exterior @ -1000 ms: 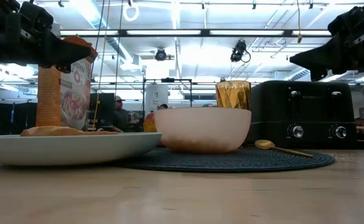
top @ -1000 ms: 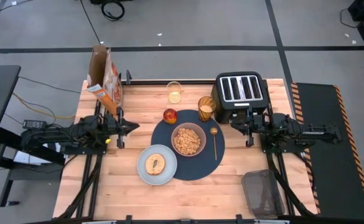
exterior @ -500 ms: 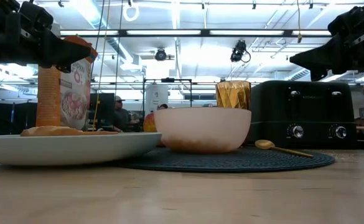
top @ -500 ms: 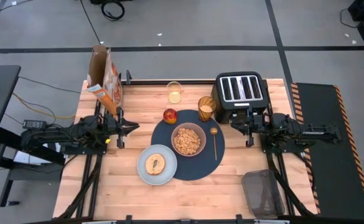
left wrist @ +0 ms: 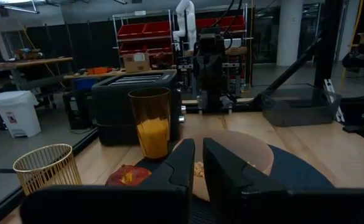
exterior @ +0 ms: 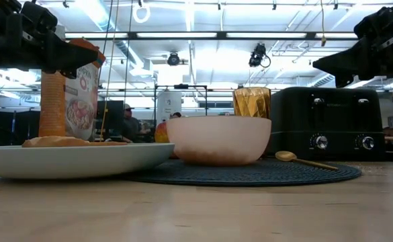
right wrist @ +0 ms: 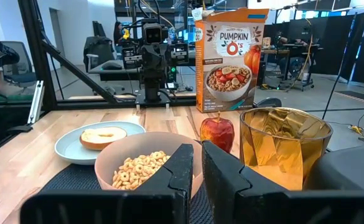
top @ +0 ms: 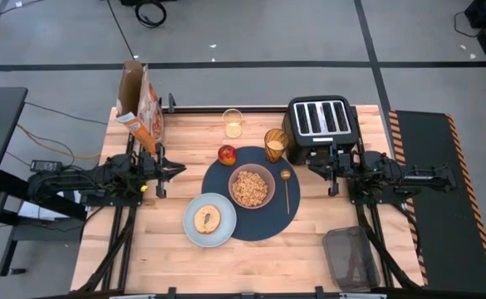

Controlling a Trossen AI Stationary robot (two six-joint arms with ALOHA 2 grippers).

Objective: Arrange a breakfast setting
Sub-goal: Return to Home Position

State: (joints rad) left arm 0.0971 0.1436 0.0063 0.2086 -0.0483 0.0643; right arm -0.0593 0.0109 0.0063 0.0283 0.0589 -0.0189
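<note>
**Breakfast laid on the mat, both arms drawn back to the sides**

The wooden table [top: 309, 253] carries a large round dark-blue mat [top: 263, 223] near its middle, and everything else is placed from that mat.

The left arm lies level off the mat's left side, and the left gripper [top: 179, 169] points toward the mat, clear of its edge. Its fingers are drawn together with only a thin slit between them and hold nothing. The right arm mirrors it off the mat's right side. The right gripper [top: 311, 164] has its fingers just as close together, also empty.

A tall orange-and-brown cereal box [top: 139, 104] stands well apart from the mat, beyond its back-left. A black four-slot toaster [top: 321, 120] stands just off the mat's back-right. A dark mesh basket [top: 351, 257] sits apart from the mat, off its front-right.

A pale-blue plate [top: 194, 235] overlaps the mat's front-left edge. A pink bowl [top: 232, 181], filled with cereal rings, sits at about the mat's middle.

An amber tumbler [top: 276, 145] stands at the mat's back-right edge, near the toaster. A small gold wire cup [left wrist: 45, 167] stands apart behind the mat's back edge.

A bagel [top: 207, 219] lies on the plate. A red apple [top: 227, 154] rests at the mat's back-left edge. A gold spoon [top: 287, 189] lies on the mat just right of the bowl, its scoop toward the back.
</note>
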